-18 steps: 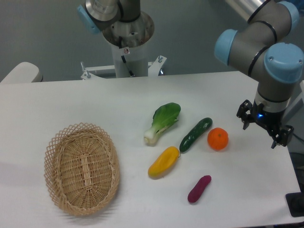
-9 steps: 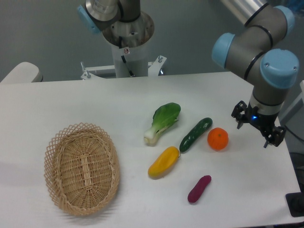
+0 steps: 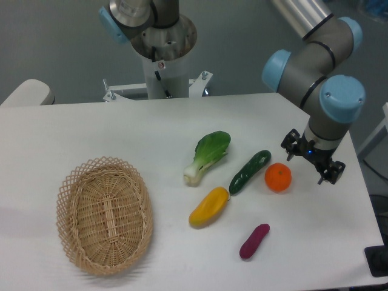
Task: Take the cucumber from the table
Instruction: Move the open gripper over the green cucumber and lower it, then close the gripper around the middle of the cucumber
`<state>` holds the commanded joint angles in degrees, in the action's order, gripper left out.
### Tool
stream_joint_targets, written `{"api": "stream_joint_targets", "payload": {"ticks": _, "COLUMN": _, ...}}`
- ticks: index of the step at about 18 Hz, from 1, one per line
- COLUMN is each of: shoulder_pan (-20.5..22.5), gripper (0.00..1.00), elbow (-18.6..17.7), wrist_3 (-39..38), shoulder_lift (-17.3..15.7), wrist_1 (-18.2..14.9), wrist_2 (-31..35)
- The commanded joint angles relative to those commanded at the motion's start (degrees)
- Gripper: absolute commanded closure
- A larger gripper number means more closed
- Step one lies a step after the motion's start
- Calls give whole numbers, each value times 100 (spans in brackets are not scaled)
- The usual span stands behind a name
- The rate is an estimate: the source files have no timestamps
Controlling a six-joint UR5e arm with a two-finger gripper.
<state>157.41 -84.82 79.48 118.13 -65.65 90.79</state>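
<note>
Camera view: gripper (image 3: 310, 162), fingers spread and empty, hovers beside the orange (image 3: 277, 177). Best to descend across the cucumber (image 3: 249, 171) middle, avoiding that orange.

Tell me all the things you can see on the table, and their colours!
basket: 1, tan wicker, left side of the table
bok choy: 1, green leaves with white stem, middle
cucumber: 1, dark green, right of the bok choy
orange: 1, orange, just right of the cucumber
yellow vegetable: 1, yellow, below the cucumber's lower end
purple vegetable: 1, purple, near the front edge
arm: 1, grey with light blue caps, right side
end effector: 1, black, open, above the table right of the orange, holding nothing
</note>
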Motion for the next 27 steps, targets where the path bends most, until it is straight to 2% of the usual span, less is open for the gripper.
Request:
{"api": "stream_joint_targets", "payload": {"ticks": 3, "shoulder_pan": -184, "gripper": 0, "elbow": -280, "wrist_3": -608, "shoulder_lift": -97, "wrist_1": 52, "wrist_2": -36}}
{"api": "stream_joint_targets", "payload": {"ticks": 4, "shoulder_pan": -254, "gripper": 0, "elbow": -403, "wrist_3": -705, "shoulder_lift": -114, "wrist_1": 192, "wrist_2": -36}}
{"api": "stream_joint_targets", "payload": {"ticks": 7, "shoulder_pan": -281, "gripper": 0, "elbow": -851, "wrist_3": -706, "shoulder_lift": -220, "wrist_1": 895, "wrist_2": -44}}
{"api": "stream_joint_targets", "payload": {"ticks": 12, "shoulder_pan": -430, "gripper": 0, "elbow": -1133, "wrist_3": -679, "shoulder_lift": -238, "wrist_1": 1002, "wrist_2": -36}}
{"api": "stream_joint_targets", "payload": {"ticks": 16, "shoulder_pan": -597, "gripper": 0, "elbow": -1554, "wrist_3": -662, "shoulder_lift": -308, "wrist_1": 1046, "wrist_2": -36}}
{"api": "stream_joint_targets", "payload": {"ticks": 20, "shoulder_pan": -685, "gripper": 0, "elbow": -1942, "wrist_3": -706, "shoulder_lift": -299, "wrist_1": 1590, "wrist_2": -27}}
{"api": "stream_joint_targets", "payload": {"ticks": 24, "shoulder_pan": -721, "gripper": 0, "elbow": -2082, "wrist_3": -662, "shoulder_lift": -211, "wrist_1": 1836, "wrist_2": 0}}
{"api": "stream_joint_targets", "payload": {"ticks": 27, "shoulder_pan": -721, "gripper": 0, "elbow": -2109, "wrist_3": -653, "shoulder_lift": -194, "wrist_1": 1863, "wrist_2": 8}}
